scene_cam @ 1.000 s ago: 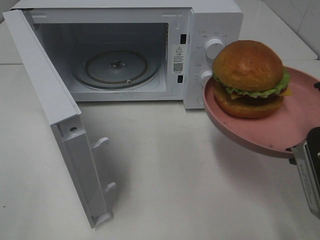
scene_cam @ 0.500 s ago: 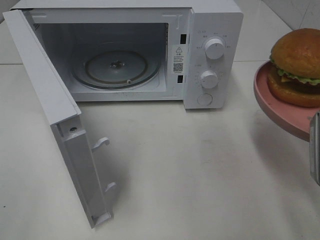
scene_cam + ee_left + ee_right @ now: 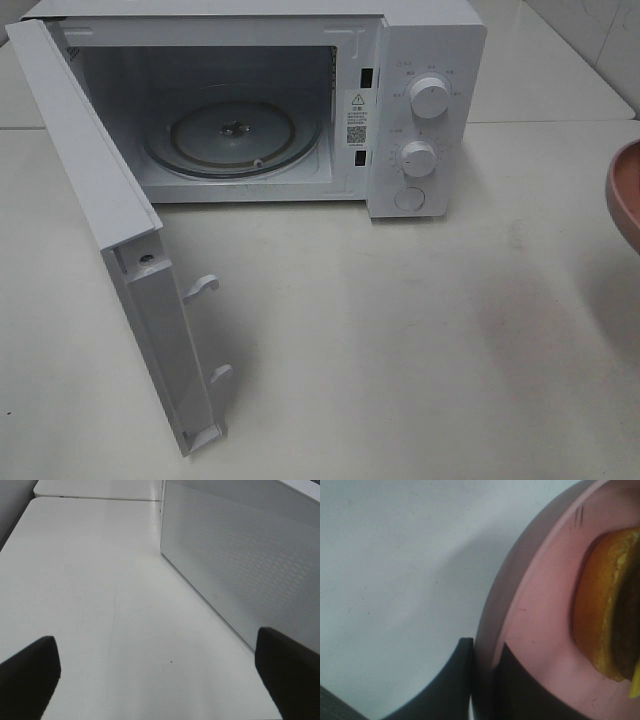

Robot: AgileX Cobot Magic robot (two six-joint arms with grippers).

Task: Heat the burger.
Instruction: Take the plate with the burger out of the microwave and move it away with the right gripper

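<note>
Carrying step: the right hand (image 3: 482, 680), pinched on the rim of the pink plate (image 3: 540, 610) bearing the burger (image 3: 605, 615), is moving away to the right of the open microwave (image 3: 420, 60), needing leftward travel to its turntable (image 3: 232, 135); left hand (image 3: 160, 680) spread wide.

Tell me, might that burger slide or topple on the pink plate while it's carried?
Possibly. The burger sits loose on the smooth pink plate, so a tilt could slide it. The right gripper pinches only the rim, so the plate may sag. Stacked layers might shift.
</note>
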